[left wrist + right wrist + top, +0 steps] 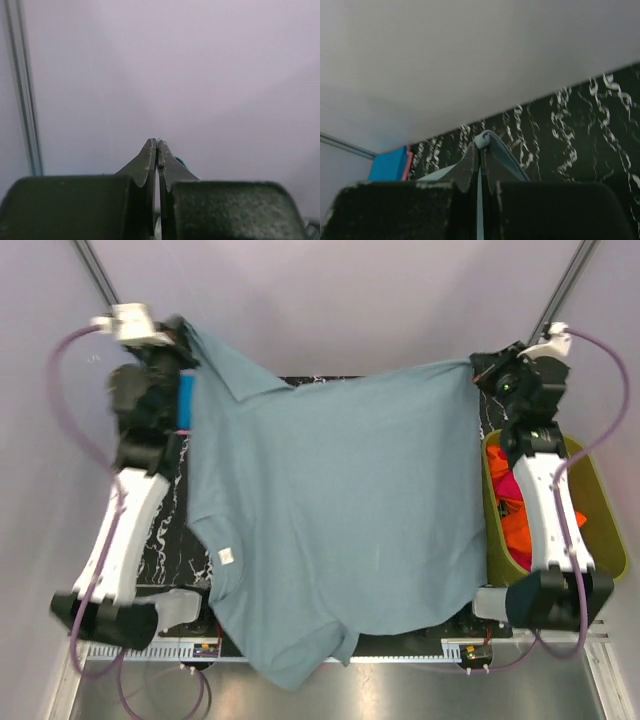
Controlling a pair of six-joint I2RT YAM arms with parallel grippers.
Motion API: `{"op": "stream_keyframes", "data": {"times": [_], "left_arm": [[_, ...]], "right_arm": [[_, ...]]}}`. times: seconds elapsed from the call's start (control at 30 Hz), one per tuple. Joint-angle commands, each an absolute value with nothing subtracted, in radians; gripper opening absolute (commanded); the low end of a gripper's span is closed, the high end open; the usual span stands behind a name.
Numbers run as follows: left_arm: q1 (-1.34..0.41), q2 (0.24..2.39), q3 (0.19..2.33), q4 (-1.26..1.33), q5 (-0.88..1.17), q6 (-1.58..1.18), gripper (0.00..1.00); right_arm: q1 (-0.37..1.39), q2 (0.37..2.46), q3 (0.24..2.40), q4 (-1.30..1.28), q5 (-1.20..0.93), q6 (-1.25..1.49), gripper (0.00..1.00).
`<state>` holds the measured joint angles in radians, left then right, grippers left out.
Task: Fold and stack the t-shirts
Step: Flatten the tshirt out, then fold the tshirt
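A dusty grey-blue t-shirt [340, 510] hangs spread wide over the black table [165, 530], its white neck label [226, 556] at the lower left. My left gripper [183, 338] is raised at the far left and shut on one corner of it; in the left wrist view the fingers [150, 160] meet with a sliver of cloth between them. My right gripper [482, 368] is raised at the far right and shut on the other corner, a hem fold [492, 145] pinched at its tips [481, 150]. Folded bright blue and pink shirts [186, 400] lie behind the left arm.
An olive-green tub [590, 530] stands at the right under the right arm, with orange [516, 530] and magenta [505, 485] cloth in it. The shirt's lower end hangs past the table's near edge [300, 665]. Blue and pink cloth shows in the right wrist view [390, 164].
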<state>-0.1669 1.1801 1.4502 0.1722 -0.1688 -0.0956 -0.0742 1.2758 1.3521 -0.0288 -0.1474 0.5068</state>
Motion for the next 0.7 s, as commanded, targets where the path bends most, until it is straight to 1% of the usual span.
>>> {"op": "stream_keyframes", "data": {"times": [0.0, 0.03, 0.07, 0.13, 0.17, 0.23, 0.33, 0.47, 0.67], "left_arm": [[-0.15, 1.254, 1.326, 0.251, -0.258, -0.026, 0.0], [-0.137, 1.284, 1.266, 0.29, -0.256, -0.043, 0.0], [-0.127, 1.313, 1.247, 0.305, -0.259, -0.057, 0.0], [-0.095, 1.417, 1.23, 0.327, -0.224, -0.1, 0.0], [-0.092, 1.461, 1.236, 0.339, -0.213, -0.098, 0.0], [-0.078, 1.579, 1.281, 0.339, -0.209, -0.104, 0.0], [-0.063, 1.702, 1.353, 0.325, -0.166, -0.123, 0.0], [-0.063, 1.793, 1.41, 0.313, -0.095, -0.153, 0.0], [-0.063, 1.818, 1.431, 0.265, -0.041, -0.241, 0.0]], "right_arm": [[-0.072, 1.377, 1.304, 0.124, -0.138, 0.534, 0.0], [-0.072, 1.412, 1.298, 0.136, -0.14, 0.534, 0.0], [-0.072, 1.492, 1.304, 0.146, -0.141, 0.531, 0.0], [-0.072, 1.573, 1.343, 0.155, -0.155, 0.528, 0.0], [-0.072, 1.656, 1.359, 0.161, -0.164, 0.526, 0.0], [-0.072, 1.738, 1.428, 0.15, -0.19, 0.525, 0.0], [-0.072, 1.895, 1.514, 0.123, -0.215, 0.517, 0.0], [-0.071, 1.988, 1.554, 0.115, -0.215, 0.525, 0.0], [-0.072, 2.103, 1.655, 0.054, -0.245, 0.52, 0.0]]}}
